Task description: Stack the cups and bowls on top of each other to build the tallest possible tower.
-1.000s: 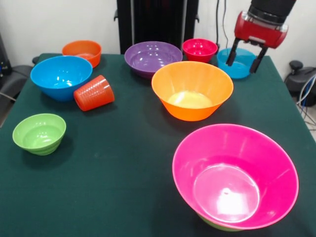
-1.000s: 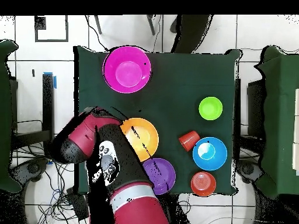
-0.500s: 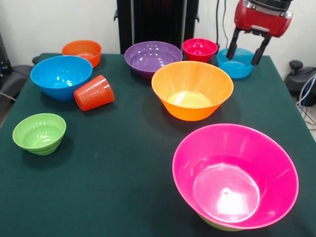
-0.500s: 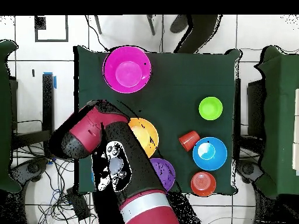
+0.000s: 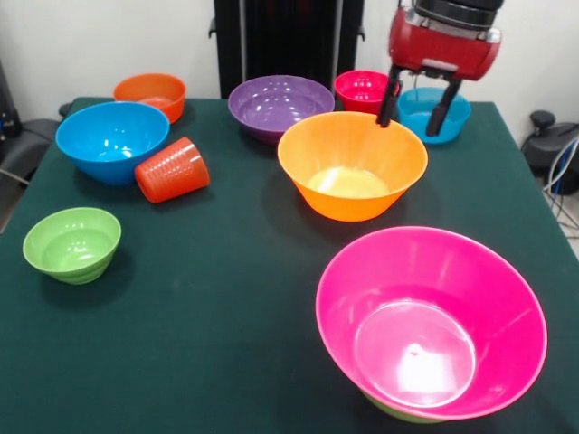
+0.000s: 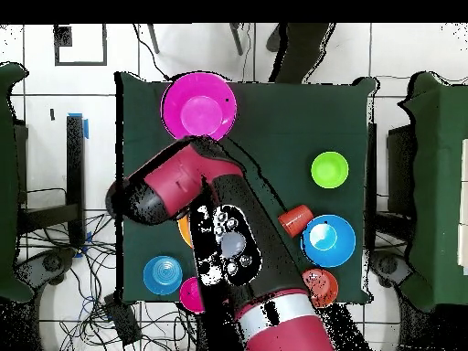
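Dark green felt table [image 5: 208, 344]; glossy round plastic bowls, ribbed tumbler [image 5: 173, 170] tipped over. Gripper [image 5: 413, 117] hangs above large orange bowl [image 5: 352, 165], fingers spread, empty.

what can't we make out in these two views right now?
- Overhead view: the arm covers the purple bowl fully and most of the large orange bowl.
- Overhead view: the gripper is hidden under the arm; only the front view shows it, open.
- Front view: the green bowl under the big pink bowl shows only a sliver, the rest hidden by the pink one.
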`<state>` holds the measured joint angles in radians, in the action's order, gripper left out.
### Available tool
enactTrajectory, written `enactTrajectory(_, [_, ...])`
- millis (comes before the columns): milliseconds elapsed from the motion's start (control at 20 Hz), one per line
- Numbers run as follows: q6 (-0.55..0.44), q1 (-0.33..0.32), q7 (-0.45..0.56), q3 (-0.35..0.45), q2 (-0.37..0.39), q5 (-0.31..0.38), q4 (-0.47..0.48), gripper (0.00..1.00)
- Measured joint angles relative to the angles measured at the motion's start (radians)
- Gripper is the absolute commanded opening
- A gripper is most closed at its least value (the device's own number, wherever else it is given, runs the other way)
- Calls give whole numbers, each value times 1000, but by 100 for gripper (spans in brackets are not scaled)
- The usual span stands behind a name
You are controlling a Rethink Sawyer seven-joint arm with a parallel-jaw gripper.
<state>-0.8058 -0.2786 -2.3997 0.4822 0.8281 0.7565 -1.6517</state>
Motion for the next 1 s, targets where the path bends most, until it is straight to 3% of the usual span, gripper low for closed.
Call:
enactTrajectory(700, [0, -149, 277, 33, -1, 0, 93, 100])
enactTrajectory(1000, [0, -206, 402, 48, -39, 0, 157, 100])
